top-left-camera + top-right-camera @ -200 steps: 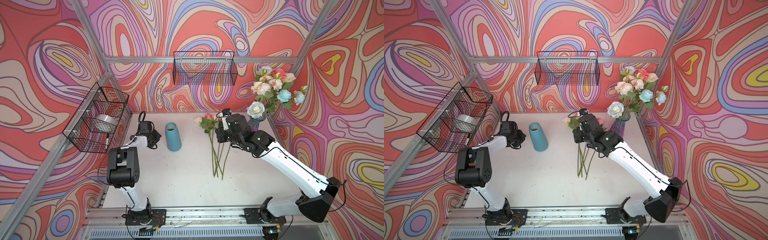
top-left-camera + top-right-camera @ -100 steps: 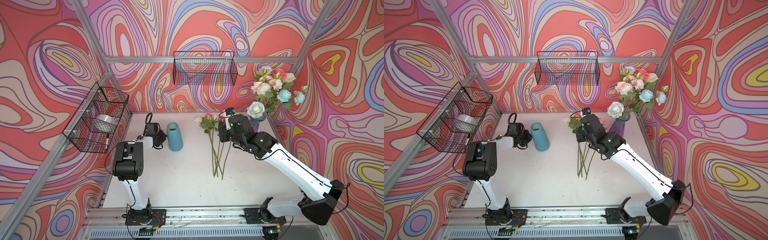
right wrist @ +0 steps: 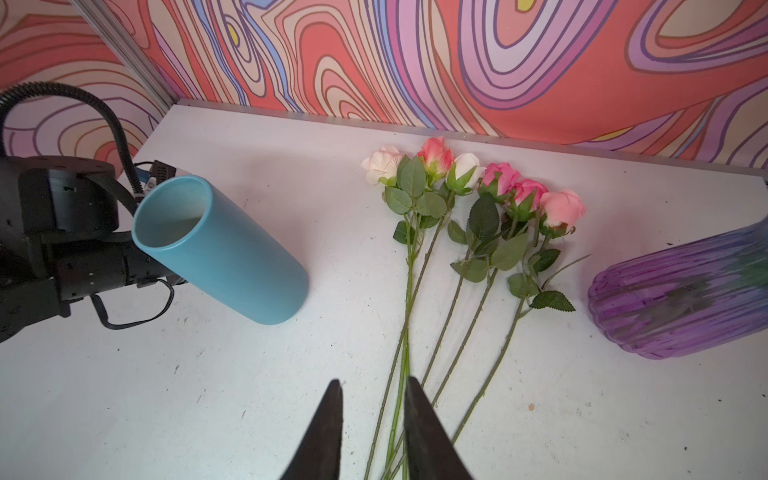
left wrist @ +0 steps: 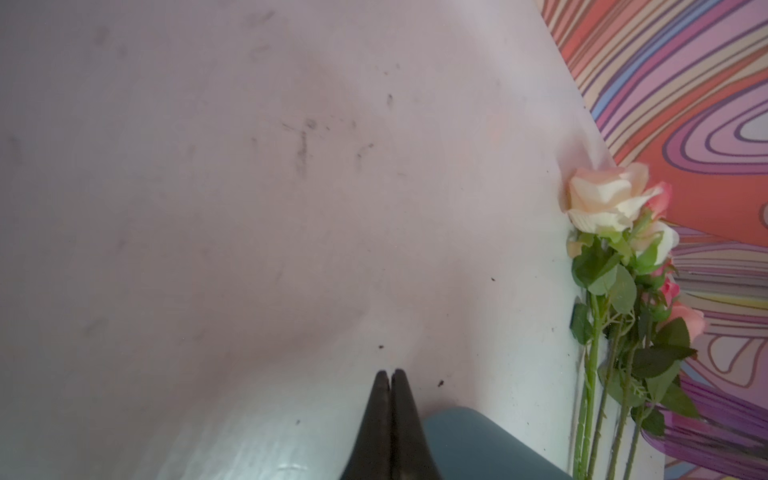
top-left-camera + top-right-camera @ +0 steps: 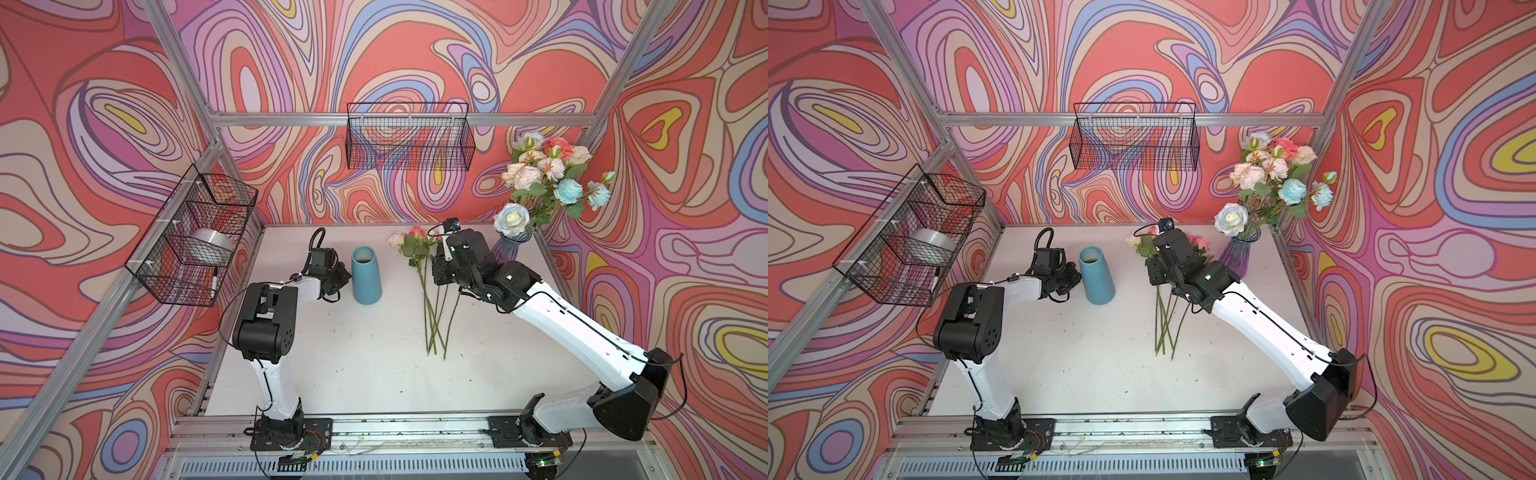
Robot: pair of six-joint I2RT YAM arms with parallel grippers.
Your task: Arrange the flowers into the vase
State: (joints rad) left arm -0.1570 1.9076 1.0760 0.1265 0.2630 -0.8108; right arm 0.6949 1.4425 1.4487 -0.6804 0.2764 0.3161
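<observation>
White desk: six flowers lying flat, right of blue vase, none in it yet. Left hand, pressed together, sitting just beside blue vase. Right hand, slightly apart, hovering over stems; crossed stems risking two lifting together, snagging.

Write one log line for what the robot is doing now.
left gripper: shut, beside blue vase | right gripper: open, above roses | roses: lying on table
</observation>
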